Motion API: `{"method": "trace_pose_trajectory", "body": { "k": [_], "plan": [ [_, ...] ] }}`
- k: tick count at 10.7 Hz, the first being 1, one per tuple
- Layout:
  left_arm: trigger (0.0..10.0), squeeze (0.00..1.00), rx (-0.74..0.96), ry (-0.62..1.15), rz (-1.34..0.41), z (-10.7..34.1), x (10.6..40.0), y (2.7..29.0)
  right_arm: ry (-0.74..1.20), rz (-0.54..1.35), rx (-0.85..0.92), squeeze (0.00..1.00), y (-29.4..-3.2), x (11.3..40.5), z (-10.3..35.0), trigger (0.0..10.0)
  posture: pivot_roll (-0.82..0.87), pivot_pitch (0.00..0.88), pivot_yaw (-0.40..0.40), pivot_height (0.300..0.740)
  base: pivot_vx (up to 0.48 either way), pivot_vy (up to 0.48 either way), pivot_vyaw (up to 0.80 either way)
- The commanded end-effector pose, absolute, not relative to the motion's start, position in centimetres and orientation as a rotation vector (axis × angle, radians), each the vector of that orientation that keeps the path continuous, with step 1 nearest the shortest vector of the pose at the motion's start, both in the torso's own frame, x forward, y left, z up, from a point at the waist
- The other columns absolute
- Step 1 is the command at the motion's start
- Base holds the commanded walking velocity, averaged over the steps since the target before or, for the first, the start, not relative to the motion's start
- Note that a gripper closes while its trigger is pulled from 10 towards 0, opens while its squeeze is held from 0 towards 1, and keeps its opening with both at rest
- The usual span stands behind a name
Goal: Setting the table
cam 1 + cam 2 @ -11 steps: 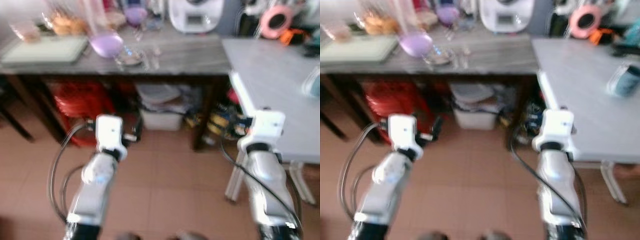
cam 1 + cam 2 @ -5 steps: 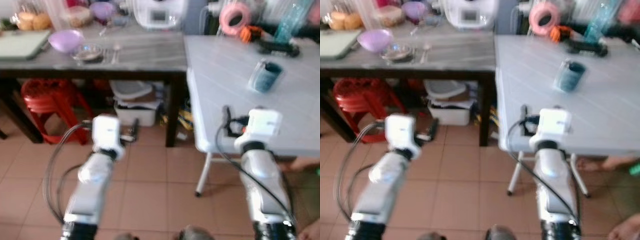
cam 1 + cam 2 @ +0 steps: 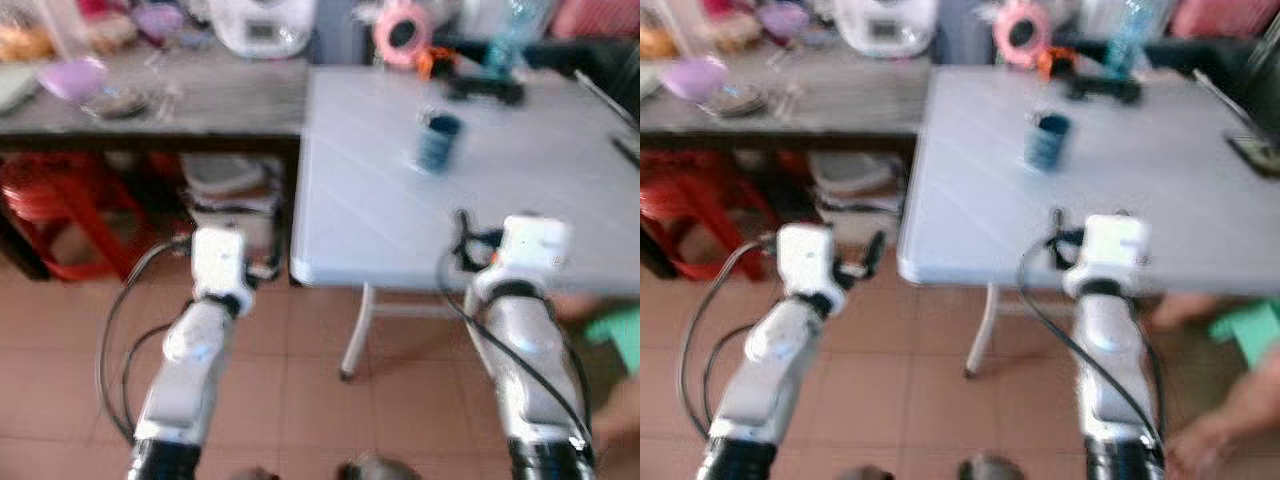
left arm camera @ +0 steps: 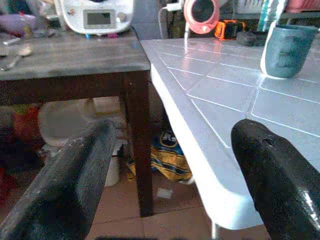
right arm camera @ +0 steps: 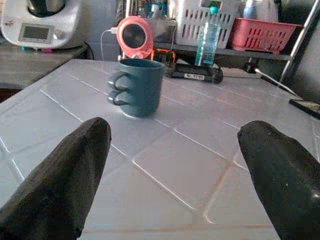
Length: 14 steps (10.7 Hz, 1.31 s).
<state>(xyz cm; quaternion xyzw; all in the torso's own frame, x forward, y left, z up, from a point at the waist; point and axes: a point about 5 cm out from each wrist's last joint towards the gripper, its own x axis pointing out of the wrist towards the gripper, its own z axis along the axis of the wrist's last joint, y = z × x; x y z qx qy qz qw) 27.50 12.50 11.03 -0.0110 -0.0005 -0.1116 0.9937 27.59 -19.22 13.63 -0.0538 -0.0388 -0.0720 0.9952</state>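
Observation:
A blue-grey mug [image 3: 437, 140] stands upright on the white tiled table [image 3: 370, 215], toward its far side. In the right wrist view the mug [image 5: 141, 86] sits ahead of my right gripper [image 5: 172, 129], which is open and empty over the table's near part. My left gripper [image 4: 175, 131] is also open and empty, held low in front of the table's left corner, with the mug [image 4: 286, 50] off to one side. A purple bowl [image 3: 72, 75] and a glass dish [image 3: 115, 100] with spoons rest on the dark wooden side table [image 3: 210, 105].
A white appliance [image 3: 262, 25] stands at the back of the wooden table, red stools [image 3: 40, 195] and boxes under it. A pink round device [image 5: 134, 36], a bottle [image 5: 207, 37], a black tool [image 5: 196, 73] and a phone [image 5: 305, 106] lie on the white table. A person's limb [image 3: 1215, 435] shows at lower right.
The camera has swung right: the wooden table slid off to the left and the white table with the mug now sits in the middle. Both arms hold the same pose.

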Motion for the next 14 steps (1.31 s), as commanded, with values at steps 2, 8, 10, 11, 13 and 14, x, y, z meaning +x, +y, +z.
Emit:
{"method": "trace_pose_trajectory", "body": {
  "k": [2,8,10,11,13,14],
  "plan": [
    [10.0,0.0,-0.041,-0.035,-0.272,11.56,27.42,12.11,-0.089,-0.145,-0.112,0.0,-19.24,27.75,13.93,10.0,-0.06,0.0,0.045,0.74,0.0,0.0,-0.29],
    [10.0,0.0,-0.066,-0.043,-0.309,11.6,27.08,11.89,-0.084,-0.133,-0.122,0.0,-18.88,27.74,13.71,10.0,-0.06,0.0,0.046,0.74,0.301,0.0,-0.1],
    [10.0,0.0,-0.067,-0.044,-0.313,11.63,27.12,11.8,-0.092,-0.129,-0.123,0.0,-18.77,27.96,13.92,10.0,-0.06,0.0,0.045,0.74,0.366,0.0,0.0],
    [10.0,0.0,-0.068,-0.046,-0.314,11.69,27.23,11.72,-0.095,-0.125,-0.127,0.0,-18.7,28.18,14.05,10.0,-0.06,0.0,0.041,0.74,0.48,0.0,0.0],
    [10.0,0.0,-0.071,-0.048,-0.314,11.7,27.25,11.63,-0.1,-0.12,-0.134,0.0,-18.65,28.23,14.17,10.0,-0.06,0.0,0.039,0.74,0.48,0.0,0.0],
    [10.0,0.0,-0.073,-0.049,-0.312,11.73,27.26,11.59,-0.1,-0.115,-0.137,0.0,-18.5,28.24,14.17,10.0,-0.06,0.0,0.039,0.74,0.345,0.0,0.0]
  ]
}}
